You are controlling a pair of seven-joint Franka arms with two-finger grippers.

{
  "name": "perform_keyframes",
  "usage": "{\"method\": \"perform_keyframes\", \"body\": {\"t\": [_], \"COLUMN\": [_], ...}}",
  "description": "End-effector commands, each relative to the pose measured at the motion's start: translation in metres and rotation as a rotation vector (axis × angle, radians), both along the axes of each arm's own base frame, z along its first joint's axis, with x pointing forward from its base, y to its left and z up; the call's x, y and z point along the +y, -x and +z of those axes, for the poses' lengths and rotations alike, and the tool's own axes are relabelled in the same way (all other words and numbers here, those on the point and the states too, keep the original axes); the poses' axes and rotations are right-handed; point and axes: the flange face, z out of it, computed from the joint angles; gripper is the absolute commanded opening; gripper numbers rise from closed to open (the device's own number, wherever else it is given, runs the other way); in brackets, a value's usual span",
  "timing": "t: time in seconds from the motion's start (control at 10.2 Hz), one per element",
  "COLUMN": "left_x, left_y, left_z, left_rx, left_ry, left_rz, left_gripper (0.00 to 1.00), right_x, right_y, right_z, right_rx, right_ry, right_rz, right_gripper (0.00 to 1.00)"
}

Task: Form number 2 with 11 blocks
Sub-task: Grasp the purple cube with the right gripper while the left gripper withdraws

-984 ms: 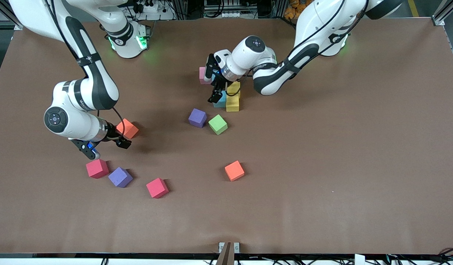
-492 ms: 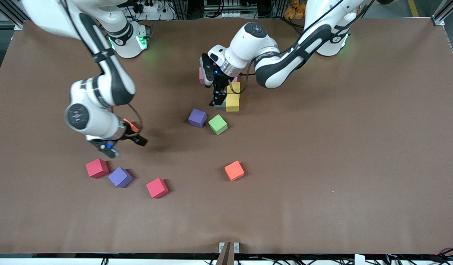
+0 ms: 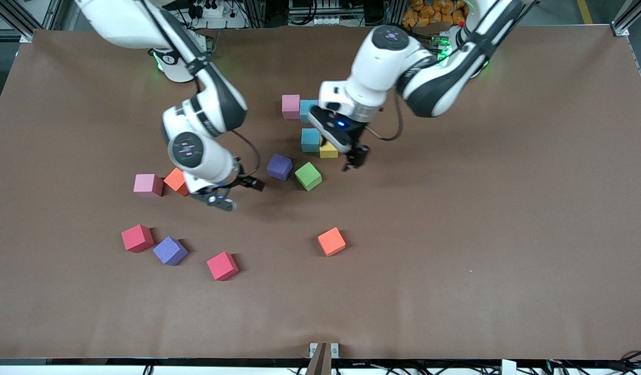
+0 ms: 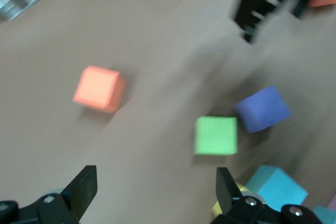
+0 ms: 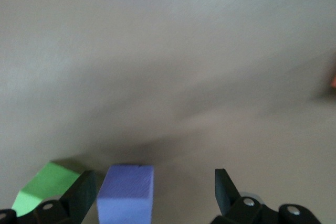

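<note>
The started digit stands at mid-table: a pink cube (image 3: 290,106), two light blue cubes (image 3: 306,108) (image 3: 310,139) and a yellow cube (image 3: 328,151), partly hidden by my left arm. A purple cube (image 3: 279,166) and a green cube (image 3: 308,176) lie just nearer the camera. My left gripper (image 3: 354,159) (image 4: 156,187) is open and empty over the table beside the yellow cube. My right gripper (image 3: 238,194) (image 5: 154,187) is open beside the purple cube (image 5: 126,195), which shows between its fingers, ungripped. A pink cube (image 3: 148,185) and an orange cube (image 3: 175,181) touch toward the right arm's end.
Two red cubes (image 3: 137,238) (image 3: 222,265) and a second purple cube (image 3: 170,250) lie nearer the camera toward the right arm's end. A second orange cube (image 3: 331,241) (image 4: 97,88) sits alone nearer the camera than the green cube (image 4: 216,135).
My right gripper has swung from the orange cube toward the middle purple cube, uncovering a pink cube. My left gripper has left the pink, blue and yellow group and come toward the camera.
</note>
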Motion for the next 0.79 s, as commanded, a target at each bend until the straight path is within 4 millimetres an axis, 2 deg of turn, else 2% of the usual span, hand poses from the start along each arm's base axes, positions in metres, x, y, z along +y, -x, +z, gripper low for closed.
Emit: {"method": "perform_keyframes", "body": {"t": [0.0, 0.2, 0.49, 0.59, 0.69], "left_x": [0.049, 0.095, 0.162, 0.195, 0.206], "left_y": [-0.027, -0.048, -0.075, -0.090, -0.090], "left_z": [0.027, 0.046, 0.077, 0.095, 0.097], "left_rx": [0.120, 0.258, 0.319, 0.298, 0.326], "left_ry": [-0.092, -0.157, -0.172, -0.150, -0.170], "left_rz": [0.160, 0.265, 0.409, 0.479, 0.497], "left_gripper": [1.00, 1.00, 1.00, 1.00, 1.00], "right_x": [0.052, 0.082, 0.085, 0.083, 0.082], "right_y": [0.022, 0.044, 0.054, 0.054, 0.055], "right_z": [-0.022, -0.037, -0.051, -0.053, -0.054], "right_rx": [0.004, 0.017, 0.015, 0.013, 0.014], "right_ry": [0.011, 0.035, 0.092, 0.106, 0.112], "right_rz": [0.031, 0.062, 0.098, 0.110, 0.112], "right_gripper": [1.00, 1.00, 1.00, 1.00, 1.00]}}
